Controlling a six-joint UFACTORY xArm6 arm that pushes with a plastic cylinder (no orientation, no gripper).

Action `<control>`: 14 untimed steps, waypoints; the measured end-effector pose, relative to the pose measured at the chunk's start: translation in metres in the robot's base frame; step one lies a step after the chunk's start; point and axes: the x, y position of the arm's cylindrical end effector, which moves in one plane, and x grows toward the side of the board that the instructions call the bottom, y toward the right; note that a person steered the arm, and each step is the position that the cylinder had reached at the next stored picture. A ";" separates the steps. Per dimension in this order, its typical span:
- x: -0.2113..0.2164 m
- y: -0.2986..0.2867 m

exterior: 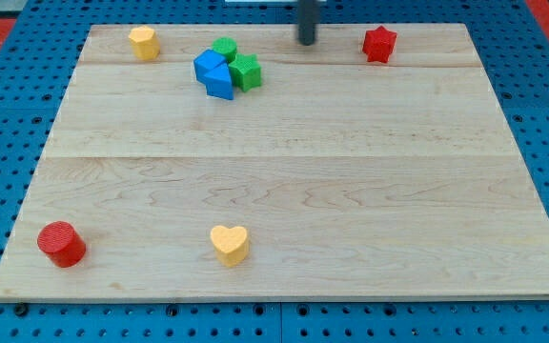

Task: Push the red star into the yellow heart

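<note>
The red star [379, 44] sits near the view's top right of the wooden board [284, 162]. The yellow heart [229, 244] lies near the view's bottom, left of centre. My tip [308, 42] is at the view's top, to the left of the red star with a gap between them, and to the right of the blue and green cluster.
A yellow hexagonal block [143, 42] stands at the top left. Two blue blocks [214, 74] touch a green star [246, 72] and a green round block [224, 48] at the top, left of centre. A red cylinder [61, 243] sits at the bottom left.
</note>
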 end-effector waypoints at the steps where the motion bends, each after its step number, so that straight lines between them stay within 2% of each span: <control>1: 0.000 0.089; 3: -0.008 0.126; 4: 0.032 0.140; 6: 0.142 0.001; 7: 0.186 -0.014; 8: 0.212 -0.004; 9: 0.262 -0.078; 10: 0.292 -0.099; 11: 0.347 -0.096; 12: 0.382 -0.069; 13: 0.389 -0.071; 14: 0.373 -0.109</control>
